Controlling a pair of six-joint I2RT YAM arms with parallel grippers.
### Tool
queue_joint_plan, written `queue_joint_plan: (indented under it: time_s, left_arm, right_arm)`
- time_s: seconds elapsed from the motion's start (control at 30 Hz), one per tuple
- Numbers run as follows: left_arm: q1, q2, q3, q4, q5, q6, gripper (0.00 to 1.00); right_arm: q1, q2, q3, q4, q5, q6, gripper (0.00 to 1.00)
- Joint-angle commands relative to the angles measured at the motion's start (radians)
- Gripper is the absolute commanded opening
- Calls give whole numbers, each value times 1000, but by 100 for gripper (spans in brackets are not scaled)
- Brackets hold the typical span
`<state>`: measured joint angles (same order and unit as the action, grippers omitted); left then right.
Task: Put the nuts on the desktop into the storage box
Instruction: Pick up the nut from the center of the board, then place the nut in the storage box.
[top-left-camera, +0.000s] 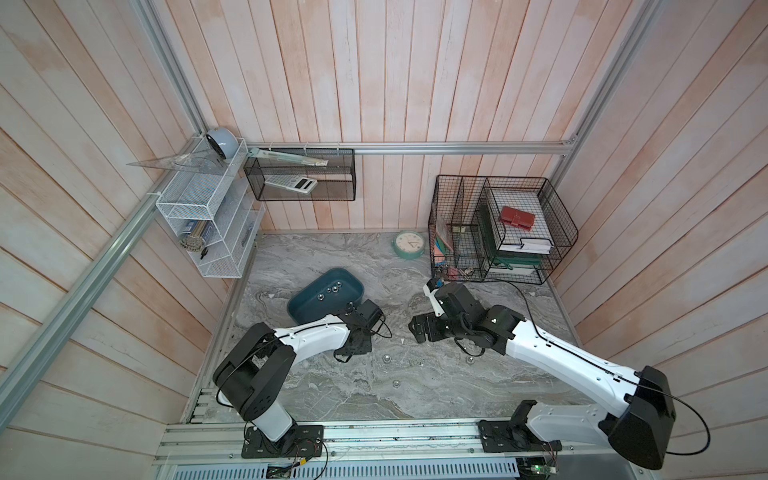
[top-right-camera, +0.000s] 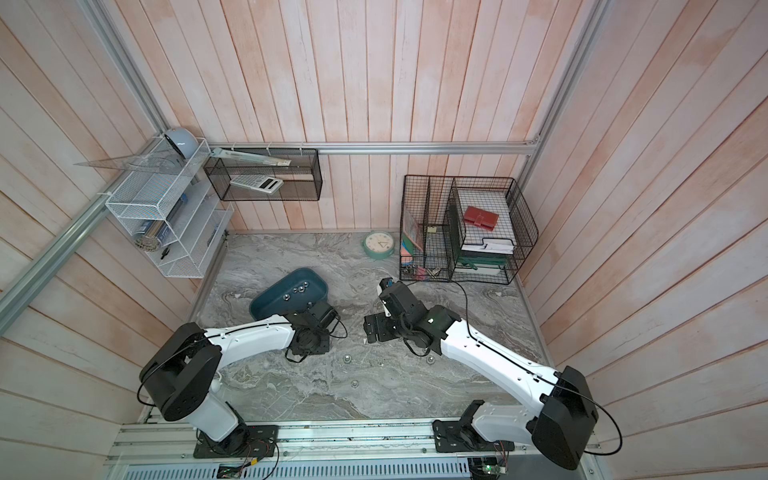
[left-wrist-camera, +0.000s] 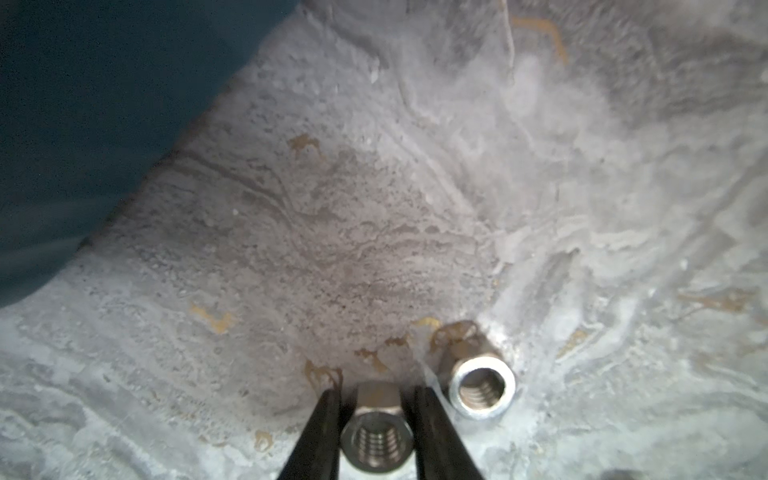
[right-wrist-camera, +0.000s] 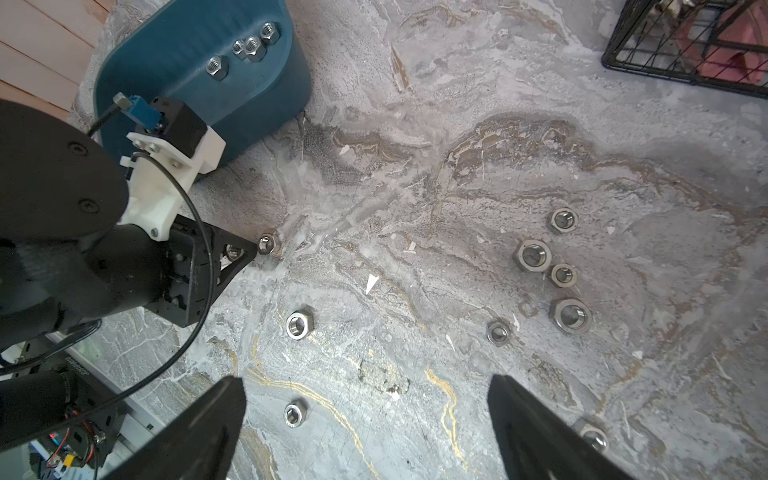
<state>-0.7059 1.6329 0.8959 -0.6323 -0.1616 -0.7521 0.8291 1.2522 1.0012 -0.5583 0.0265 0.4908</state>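
Step in hand: by my reading, the pick-up of one nut, with the carry to the box still to come.
Left claw (left-wrist-camera: 376, 392): its two black fingers (left-wrist-camera: 322, 432) press on opposite flats of a small silver hexagonal metal nut (left-wrist-camera: 376, 440), pinching it and nothing else.
Pinched nut: it sits low at the grey marble-patterned surface (left-wrist-camera: 374, 208), threaded bore facing up toward the wrist camera. Whether it is clear of the surface is hard to tell from so close.
Neighbour nut (left-wrist-camera: 482, 388): a second silver nut lies just beside one finger, apart from it, bore up.
Storage box (top-left-camera: 316, 309): a shallow dark teal-blue plastic tub with rounded corners stands on the surface, with four silver nuts (right-wrist-camera: 216, 66) already inside toward its two o'clock end.
Key relation: on a clock face laid over both top views, the storage box lies at about ten o'clock from the left claw, just beside it. The tub's long axis runs roughly from eight to two o'clock, so a long wall faces the claw.
Nearer arm: the left. The right claw (right-wrist-camera: 366, 379) stands at about three o'clock from the left claw, well apart from the tub.
Right claw: its fingers are spread wide and empty above the surface, where loose nuts (right-wrist-camera: 532, 255) lie scattered.
Risk: lifting the pinched nut may nudge the neighbour nut, and the tub's rim must be cleared before release.
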Motion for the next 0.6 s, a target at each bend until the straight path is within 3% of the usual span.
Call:
queue_joint_plan:
  time_s: [0.0,0.27,0.57]
  left_arm:
    - [20,-12,48,-36,-20,13,26]
    - [90,-74,174,-136,-36,56,26]
    - [284,-63,313,-190,-17,160,27]
  right_arm:
    - [7,22,44,-23,18,-24,98]
    - [5,72,121,-23,30,-73,98]
    - [-11,165,228,-20,18,-138,98]
